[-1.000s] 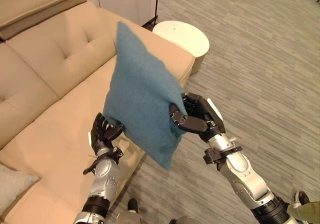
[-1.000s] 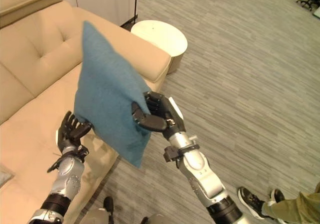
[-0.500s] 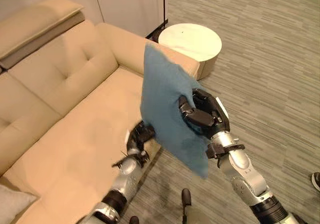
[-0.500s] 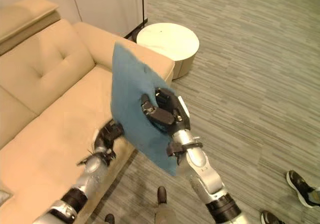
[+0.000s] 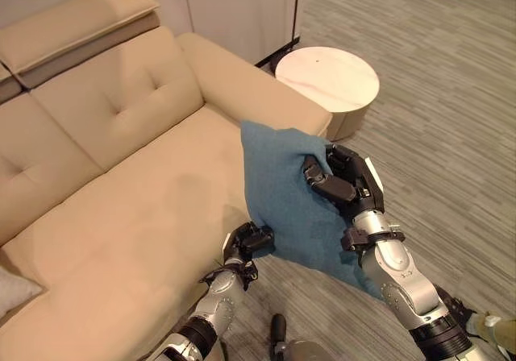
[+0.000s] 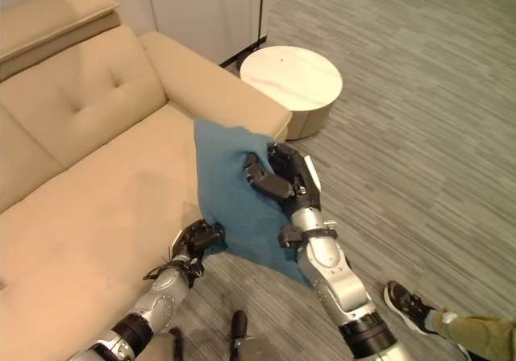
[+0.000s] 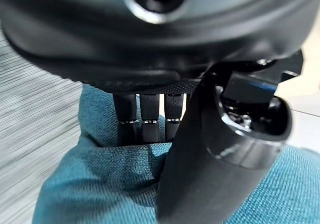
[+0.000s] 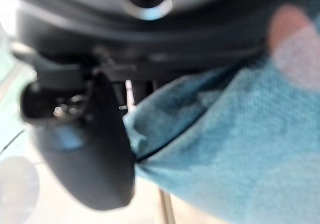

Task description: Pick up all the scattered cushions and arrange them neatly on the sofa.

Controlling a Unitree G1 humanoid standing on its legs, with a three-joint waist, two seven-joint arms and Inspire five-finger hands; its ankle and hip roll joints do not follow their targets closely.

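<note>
A teal-blue cushion (image 5: 284,200) hangs between my two hands just over the front edge of the beige sofa (image 5: 113,200), close to its right armrest (image 5: 250,83). My right hand (image 5: 343,182) is shut on the cushion's upper right edge, thumb on the near face. My left hand (image 5: 251,238) pinches its lower left corner. In the left wrist view the thumb (image 7: 210,159) and fingers fold the blue cloth (image 7: 100,184) between them. In the right wrist view the thumb (image 8: 85,149) presses on the cushion's seam (image 8: 225,134).
A round white side table (image 5: 326,79) stands on the grey striped floor just past the armrest. A pale grey cushion (image 5: 12,290) lies on the sofa seat at the far left. A person's shoe (image 6: 407,303) and trouser leg (image 6: 476,335) are at the lower right.
The cushion has moved across at about the same height, both hands moving with it. The camera has also swung, so the sofa and table sit differently in view.
</note>
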